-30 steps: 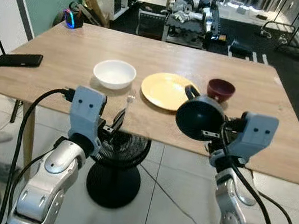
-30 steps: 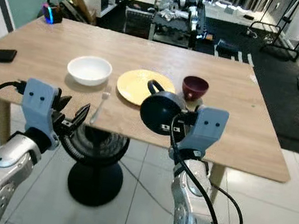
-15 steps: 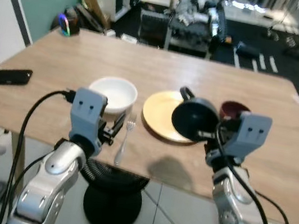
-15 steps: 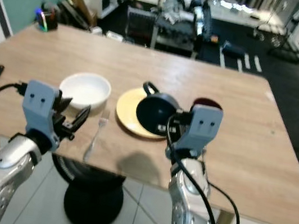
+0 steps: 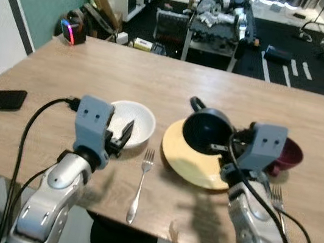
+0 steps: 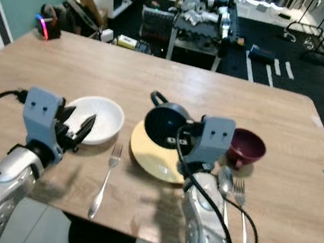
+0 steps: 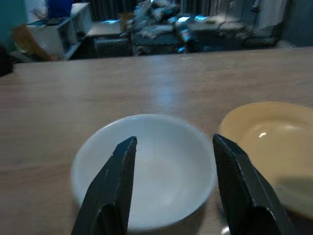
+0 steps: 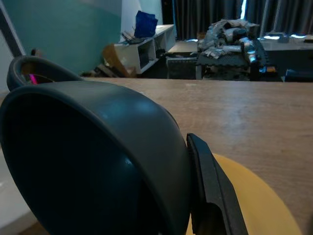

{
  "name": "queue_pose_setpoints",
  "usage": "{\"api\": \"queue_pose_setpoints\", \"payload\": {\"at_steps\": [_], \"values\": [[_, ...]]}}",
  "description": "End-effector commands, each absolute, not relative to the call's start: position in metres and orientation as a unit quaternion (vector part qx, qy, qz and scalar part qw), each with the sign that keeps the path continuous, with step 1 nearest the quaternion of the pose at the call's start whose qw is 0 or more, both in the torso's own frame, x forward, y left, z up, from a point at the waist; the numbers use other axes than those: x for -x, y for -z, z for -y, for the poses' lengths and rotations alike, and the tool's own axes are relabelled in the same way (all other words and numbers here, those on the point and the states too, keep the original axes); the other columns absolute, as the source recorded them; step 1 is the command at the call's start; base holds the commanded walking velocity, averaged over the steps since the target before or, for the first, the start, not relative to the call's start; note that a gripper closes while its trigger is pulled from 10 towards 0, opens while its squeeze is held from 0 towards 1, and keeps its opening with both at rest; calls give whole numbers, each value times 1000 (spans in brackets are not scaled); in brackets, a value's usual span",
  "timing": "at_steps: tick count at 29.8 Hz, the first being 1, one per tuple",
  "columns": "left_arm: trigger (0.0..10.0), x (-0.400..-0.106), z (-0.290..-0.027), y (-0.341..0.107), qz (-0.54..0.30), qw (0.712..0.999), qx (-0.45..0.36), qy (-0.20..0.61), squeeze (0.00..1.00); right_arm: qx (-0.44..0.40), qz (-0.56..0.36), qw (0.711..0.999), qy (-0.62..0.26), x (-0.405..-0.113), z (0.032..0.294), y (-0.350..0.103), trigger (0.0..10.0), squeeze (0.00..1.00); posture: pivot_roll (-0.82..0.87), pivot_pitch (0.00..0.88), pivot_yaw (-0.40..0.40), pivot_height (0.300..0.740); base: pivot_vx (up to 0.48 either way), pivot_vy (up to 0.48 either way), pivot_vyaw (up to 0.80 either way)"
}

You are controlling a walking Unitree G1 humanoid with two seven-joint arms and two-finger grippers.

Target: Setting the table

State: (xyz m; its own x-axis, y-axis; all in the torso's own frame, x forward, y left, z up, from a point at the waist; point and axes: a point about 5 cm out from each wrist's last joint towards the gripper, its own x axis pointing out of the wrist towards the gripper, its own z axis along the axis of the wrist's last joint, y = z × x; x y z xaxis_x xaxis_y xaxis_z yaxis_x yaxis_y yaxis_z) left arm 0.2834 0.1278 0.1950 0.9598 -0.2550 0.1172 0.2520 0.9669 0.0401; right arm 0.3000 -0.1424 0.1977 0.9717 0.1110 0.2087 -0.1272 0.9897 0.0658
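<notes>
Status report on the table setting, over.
Right gripper shut on dark mug, held above yellow plate. Left gripper open, facing white bowl. Nothing in the way.

Left wrist camera: your left end effector point(image 7: 171, 186) hangs with its two black fingers point(image 7: 113, 188) spread wide apart, nothing between them. White bowl point(image 7: 161, 169) sits on the wooden bench point(image 7: 146, 83) directly ahead, framed between the fingers, upright, no contents visible. Yellow plate point(image 7: 274, 147) lies just beside the bowl, a narrow strip of bench separating them. Cluttered dark room behind the bench's far edge, blurred.
</notes>
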Motion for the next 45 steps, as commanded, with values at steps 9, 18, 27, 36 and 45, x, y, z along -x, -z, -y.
{"api": "queue_pose_setpoints", "payload": {"at_steps": [9, 18, 27, 36, 45], "values": [[10000, -282, -128, -193, 53, 991, -9, 124, 0, -92, -33, 994, -52, -320, 128, -158, 10000, 0, 1, 0, 78, 740, 0, 0, 0], [10000, -278, -129, -193, 50, 992, -7, 113, 0, -212, -106, 971, -4, -357, 131, -141, 10000, 0, 36, 0, 57, 740, 0, 0, 0], [10000, -274, -131, -191, 48, 994, -5, 102, 0, -185, -110, 976, 27, -369, 142, -139, 10000, 0, 52, 0, 39, 740, 0, 0, 0], [10000, -276, -130, -191, 47, 994, -1, 102, 0, -181, -101, 976, 65, -368, 168, -137, 10000, 349, 27, 0, 50, 740, 0, 0, 0], [10000, -279, -128, -193, 49, 993, 0, 109, 0, -182, -71, 977, 82, -368, 181, -146, 10000, 1000, 23, 0, 60, 740, 0, 0, 0]]}}
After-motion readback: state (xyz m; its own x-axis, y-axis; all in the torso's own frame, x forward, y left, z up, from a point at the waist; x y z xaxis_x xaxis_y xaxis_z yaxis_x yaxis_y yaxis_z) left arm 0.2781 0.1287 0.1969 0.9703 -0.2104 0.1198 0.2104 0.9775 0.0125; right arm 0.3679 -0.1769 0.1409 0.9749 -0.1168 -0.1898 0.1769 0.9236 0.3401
